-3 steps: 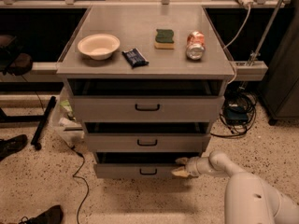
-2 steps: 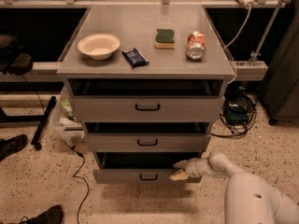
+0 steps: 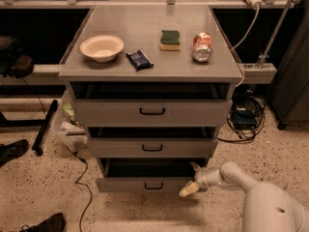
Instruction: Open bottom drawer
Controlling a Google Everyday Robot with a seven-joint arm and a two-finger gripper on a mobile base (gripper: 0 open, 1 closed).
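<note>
Your bottom drawer (image 3: 125, 184) has slid further out toward the camera than it sat 1 second ago, and the dark slot above its front is wider. The gripper (image 3: 191, 179) has come forward with it and sits at the right end of that flat grey metal front, touching it. It is open, not clamped on the panel. One cream, wedge-shaped tip lies across the front's lower right corner. Behind it the smooth, rounded white arm (image 3: 260, 204) curves away to the lower right.

The small black U-shaped handle (image 3: 153, 185) sits at the middle of the front, untouched. This drawer is the lowest of 3, with the shortest and narrowest face. The middle drawer (image 3: 116, 148) and the top drawer (image 3: 106, 112) above it each stand a little open too, with matching black handles.

On the matte grey cabinet top (image 3: 145, 23) you have a shallow cream bowl (image 3: 102, 47), a dark blue wrapped packet (image 3: 140, 59), a green-on-yellow sponge (image 3: 170, 39) and a dented red and silver can (image 3: 202, 46) lying on its side. The speckled stone floor (image 3: 43, 178) carries a thin black cable (image 3: 83, 178)
</note>
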